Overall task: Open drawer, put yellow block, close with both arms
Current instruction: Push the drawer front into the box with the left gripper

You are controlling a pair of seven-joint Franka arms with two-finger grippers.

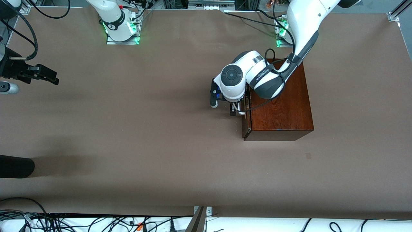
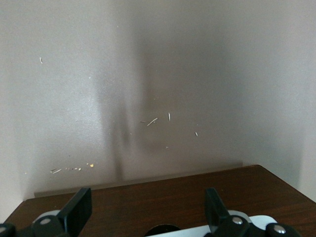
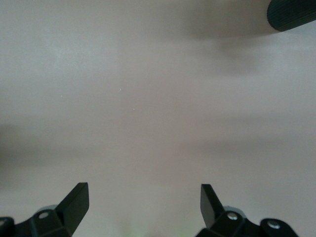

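Left pincer (image 1: 232, 108) at drawer (image 1: 246, 111) front; right pincer (image 1: 45, 75) waiting, open.

Dark wooden box (image 1: 280, 103) sat on brown worktop (image 1: 145, 129) toward left arm's end, w/ left arm bent over its top. Left pincer was down at the drawer front beside the white handle (image 1: 239, 111); in left wrist view its fingers (image 2: 79, 210) stood apart over the dark wood, white handle bar betw. them, contact not clear. Drawer looked barely ajar, if at all. Right pincer hung over bare worktop at right arm's end, fingers (image 3: 74, 202) spread wide, nothing betw. them. Yellow block couldn't be seen in any view. Black rounded object (image 1: 16, 166) lay at worktop edge, nearer front cam than right pincer.
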